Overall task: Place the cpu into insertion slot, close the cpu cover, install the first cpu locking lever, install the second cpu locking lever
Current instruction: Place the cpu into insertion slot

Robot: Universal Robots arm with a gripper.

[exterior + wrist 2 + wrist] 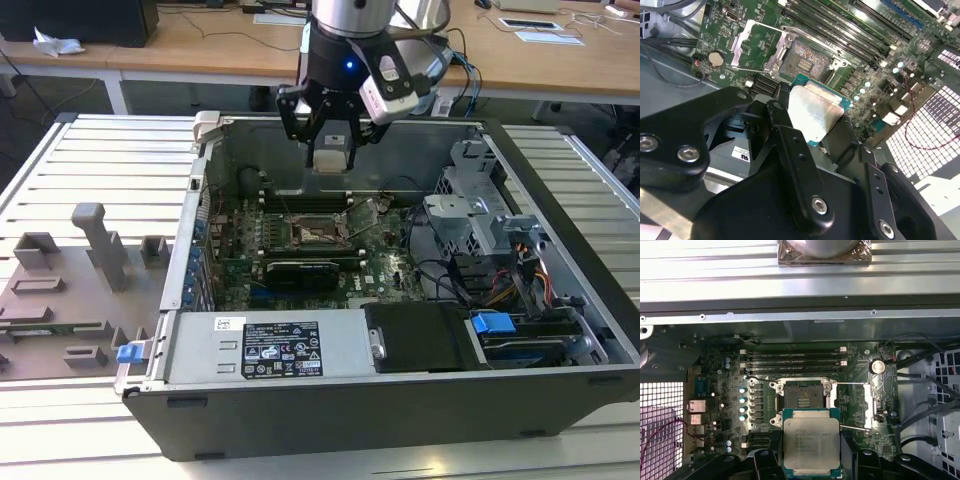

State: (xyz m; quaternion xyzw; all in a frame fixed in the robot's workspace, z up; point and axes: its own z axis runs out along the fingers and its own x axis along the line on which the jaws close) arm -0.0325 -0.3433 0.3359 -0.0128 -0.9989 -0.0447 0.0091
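Computer case (300, 420) lies on its side with the panel off, so the arm can reach in from above. Green board (385, 270) sits flat inside, its socket (802, 400) bare. Gripper (331, 140) hangs above the socket, clenched on the cpu (811, 445) by its edges, held level, not yet seated. Metal cover (757, 47) is tipped open just beside the socket, leaving it free.

cpu (811, 445): pale silver top, green rim
motherboard (715, 370): dark green
jaws: black
case (400, 410): dark grey
surface (90, 160): pale grey, ribbed stripes
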